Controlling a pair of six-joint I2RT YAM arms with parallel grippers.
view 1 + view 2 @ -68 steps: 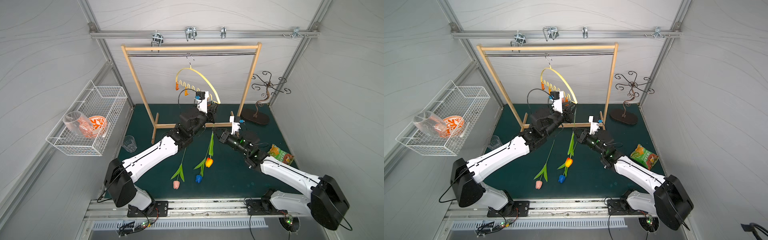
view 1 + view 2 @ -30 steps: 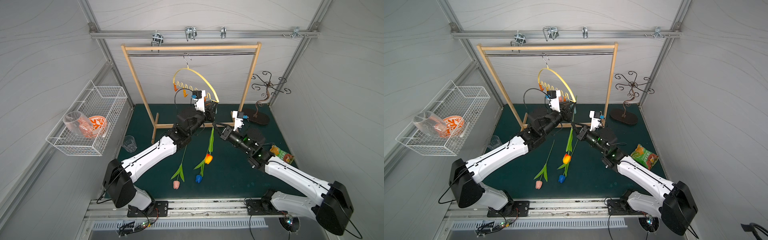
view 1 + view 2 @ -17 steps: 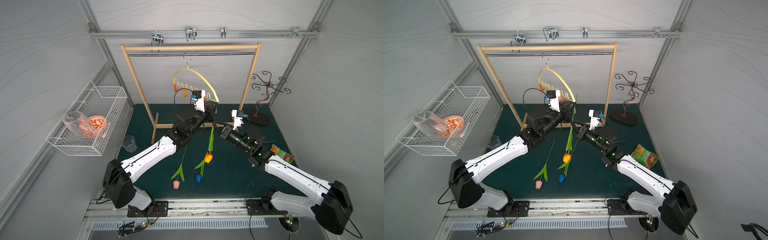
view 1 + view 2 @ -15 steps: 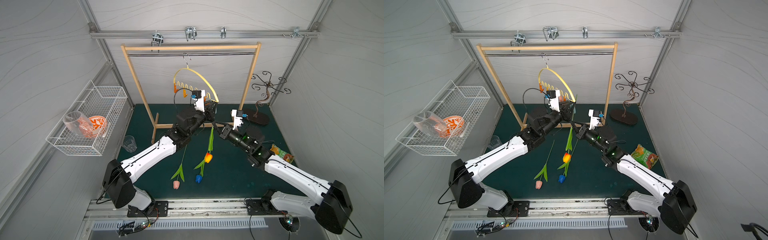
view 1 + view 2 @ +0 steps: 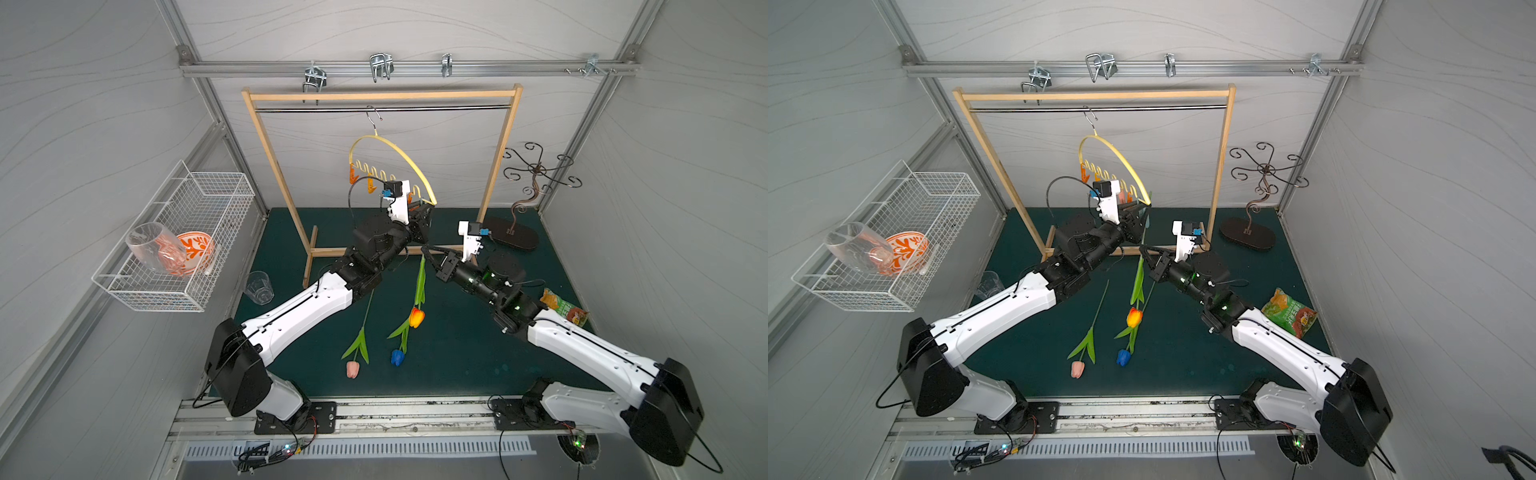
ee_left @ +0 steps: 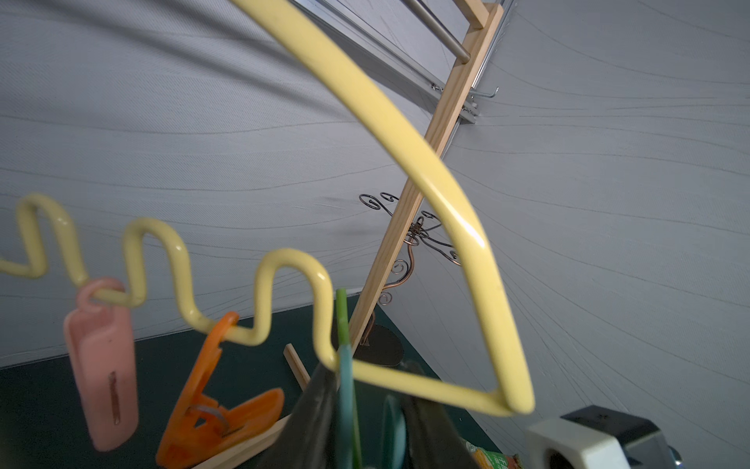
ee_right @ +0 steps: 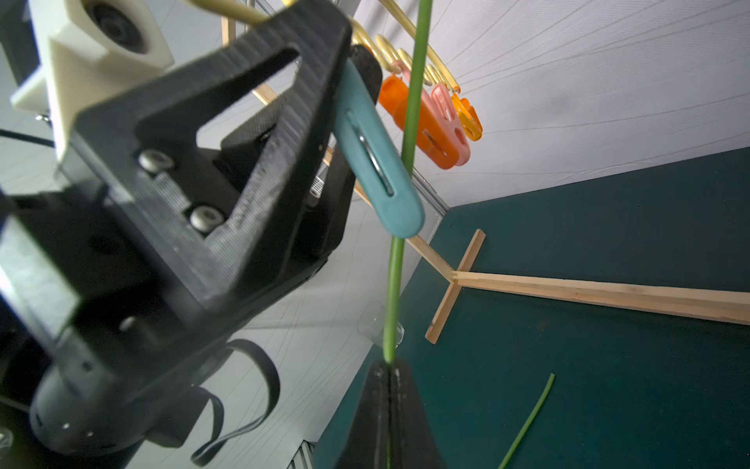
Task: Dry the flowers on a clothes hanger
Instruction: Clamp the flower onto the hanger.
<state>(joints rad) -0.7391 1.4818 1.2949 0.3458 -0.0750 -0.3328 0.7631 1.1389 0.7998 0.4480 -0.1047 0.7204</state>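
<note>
Beneath the wooden rack (image 5: 274,166), the clothes hanger (image 6: 410,140) is being worked at its lower corner by the left gripper (image 5: 422,214), nearly closed on the teal clothespin (image 7: 377,162). The orange-yellow tulip (image 5: 420,284) is being held head-down by its stem in the shut right gripper (image 7: 389,366), and the pink tulip (image 5: 352,369) and blue tulip (image 5: 397,356) are lying on the green mat (image 5: 457,365). Whether the stem sits in the pin's mouth cannot be told; released outside it, the flower would likely drop.

Hanger (image 6: 389,122) on rack rod (image 5: 415,109) — stand (image 5: 511,239) R, basket (image 5: 166,297) L
</note>
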